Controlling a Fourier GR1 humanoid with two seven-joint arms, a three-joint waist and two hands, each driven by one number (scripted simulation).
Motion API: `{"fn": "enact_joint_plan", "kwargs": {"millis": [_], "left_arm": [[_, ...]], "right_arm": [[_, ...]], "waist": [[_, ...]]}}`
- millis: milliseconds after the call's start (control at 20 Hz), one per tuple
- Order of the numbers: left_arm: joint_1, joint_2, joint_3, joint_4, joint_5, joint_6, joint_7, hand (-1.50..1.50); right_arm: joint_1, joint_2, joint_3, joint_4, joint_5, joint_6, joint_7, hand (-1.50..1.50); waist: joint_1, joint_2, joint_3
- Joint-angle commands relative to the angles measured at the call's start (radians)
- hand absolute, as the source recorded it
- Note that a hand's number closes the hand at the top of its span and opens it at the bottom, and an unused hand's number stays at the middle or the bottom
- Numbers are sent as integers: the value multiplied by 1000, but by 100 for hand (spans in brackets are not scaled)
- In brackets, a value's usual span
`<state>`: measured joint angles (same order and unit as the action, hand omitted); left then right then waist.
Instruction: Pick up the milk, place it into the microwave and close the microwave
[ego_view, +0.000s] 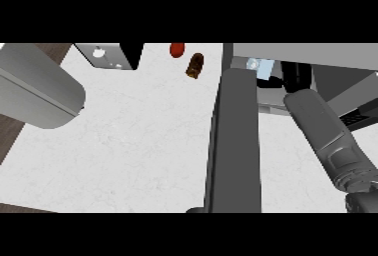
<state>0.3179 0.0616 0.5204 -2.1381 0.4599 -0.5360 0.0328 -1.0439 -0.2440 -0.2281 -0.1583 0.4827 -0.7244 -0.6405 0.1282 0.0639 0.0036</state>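
The milk (260, 67), a small pale blue and white carton, sits inside the open microwave (310, 54) at the top right. My right hand (297, 76) reaches into the cavity, black fingers curled round the carton's right and lower sides and partly hiding it. My grey right forearm (328, 140) runs up from the lower right corner. The microwave door (235, 145) stands open, seen edge-on as a long dark slab down the middle. Of my left arm only the grey forearm (37, 90) shows at the upper left; its hand is out of view.
A red item (177, 49) and a brown item (195, 65) lie on the white counter (133, 150) near the back. A grey and black appliance (112, 55) stands at the back left. Wood shows past the counter's left edge (9, 137).
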Motion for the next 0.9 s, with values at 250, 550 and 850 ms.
{"fn": "enact_joint_plan", "kwargs": {"millis": [250,550,850], "left_arm": [[-41,15,1,20,-60,12,-12,-150],[-62,23,-18,57,-86,-2,-18,-150],[-89,32,-63,72,-109,-25,-10,-150]], "right_arm": [[-9,-86,47,108,78,-176,173,-150],[-1,-41,31,53,57,-78,44,-150],[-24,-11,6,45,28,19,-8,-150]], "waist": [[16,6,1],[13,10,4],[10,8,4]]}}
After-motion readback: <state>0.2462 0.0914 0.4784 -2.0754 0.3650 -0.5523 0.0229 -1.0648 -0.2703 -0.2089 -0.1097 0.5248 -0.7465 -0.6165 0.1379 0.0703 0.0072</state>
